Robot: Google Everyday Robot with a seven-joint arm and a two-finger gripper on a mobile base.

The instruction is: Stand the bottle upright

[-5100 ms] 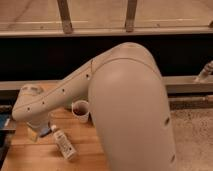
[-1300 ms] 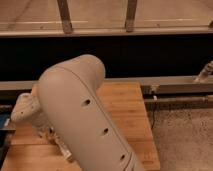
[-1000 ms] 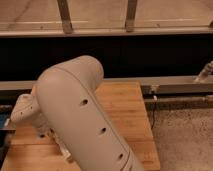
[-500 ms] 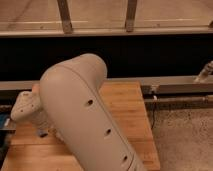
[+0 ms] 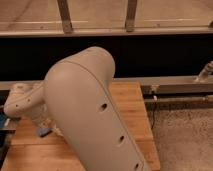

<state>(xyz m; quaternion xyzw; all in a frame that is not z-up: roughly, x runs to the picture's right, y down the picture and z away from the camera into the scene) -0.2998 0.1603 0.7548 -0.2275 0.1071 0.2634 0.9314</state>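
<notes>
Beige arm housing (image 5: pixel 95 115) fills the middle of the camera view, bending from the lower centre up and over toward the left, with three small round holes along its side. Its wrist section (image 5: pixel 20 102) drops to the left end of the wooden table (image 5: pixel 135 107). The end effector (image 5: pixel 46 126) sits low at that left end, just under the wrist and close to the table surface, and the big arm link hides most of it. The end effector is pressed together; whether it is pinching anything cannot be told. A small blue patch (image 5: pixel 45 133) shows just beside it against the wood. The bottle cannot be seen; the arm covers the stretch of table by the end effector. Behind the table a metal rail (image 5: pixel 175 87) runs across, with a dark band (image 5: pixel 150 55) above it. Speckled floor (image 5: pixel 185 135) lies to the right of the table. A pale object (image 5: pixel 206 72) rests by the rail at the right edge.
</notes>
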